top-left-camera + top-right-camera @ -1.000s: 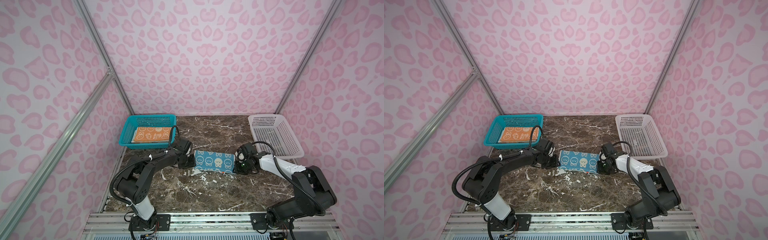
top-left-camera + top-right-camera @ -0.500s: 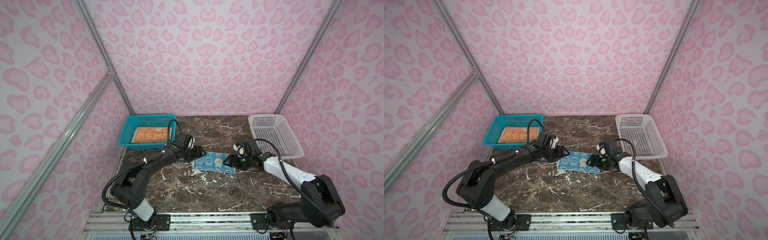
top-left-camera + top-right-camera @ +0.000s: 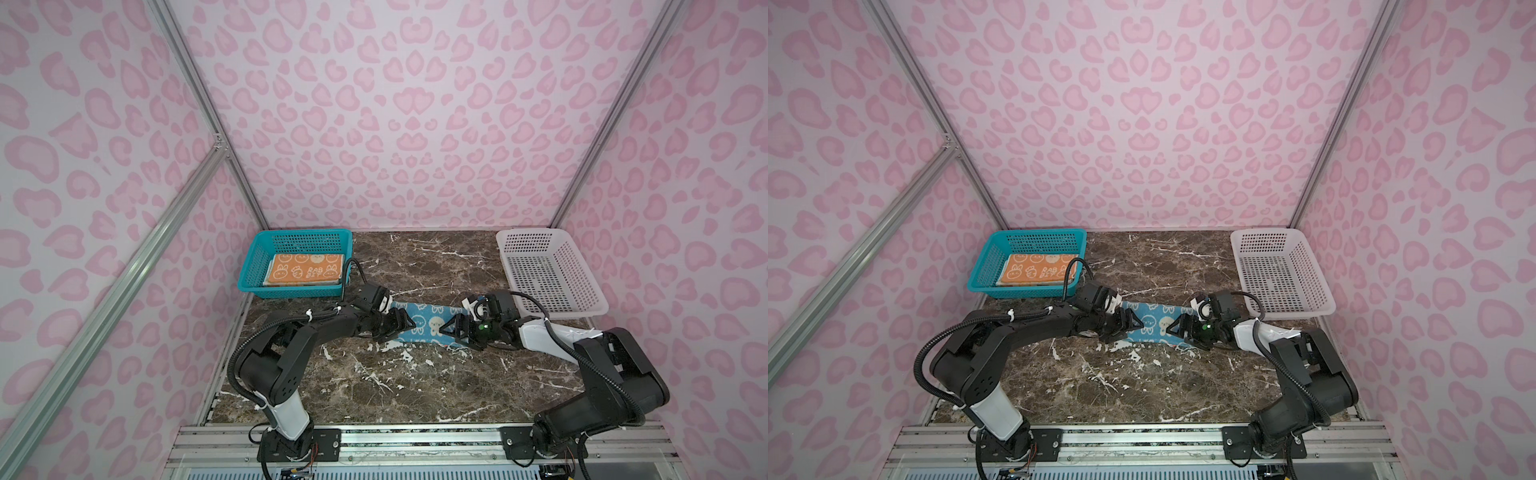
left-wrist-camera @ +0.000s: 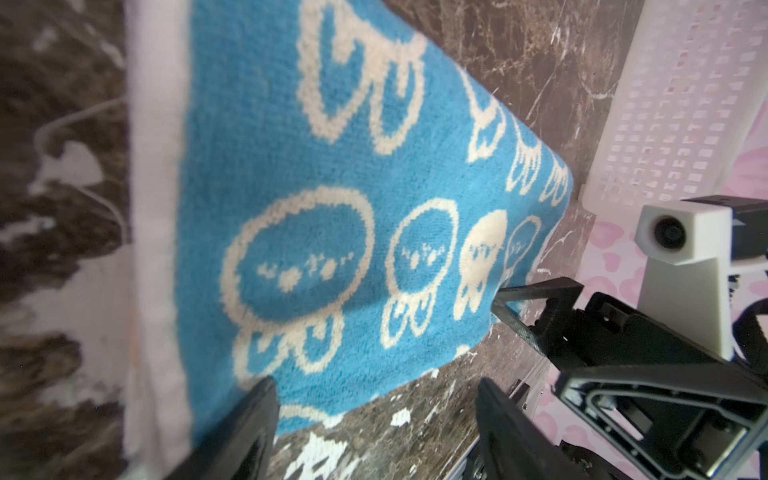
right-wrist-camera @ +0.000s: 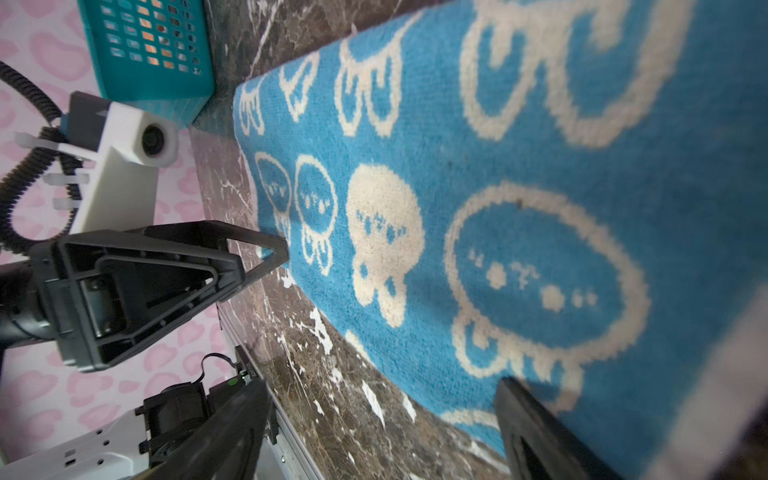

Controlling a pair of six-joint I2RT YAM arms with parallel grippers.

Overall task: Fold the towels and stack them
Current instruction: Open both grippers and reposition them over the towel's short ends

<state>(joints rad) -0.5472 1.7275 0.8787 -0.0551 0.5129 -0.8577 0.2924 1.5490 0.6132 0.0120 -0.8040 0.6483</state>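
Both jaws just sprang open, nothing held: left gripper (image 3: 401,328) at 9 o'clock of the blue towel (image 3: 424,325), right gripper (image 3: 451,331) at 3 o'clock, its long axis running between them.

Two towels were in plain sight: one blue towel (image 3: 426,324) and one orange towel (image 3: 306,270). There were two baskets, one teal basket (image 3: 291,291) and one white basket (image 3: 579,274), and two arms, a left arm (image 3: 282,357) and a right arm (image 3: 615,374).
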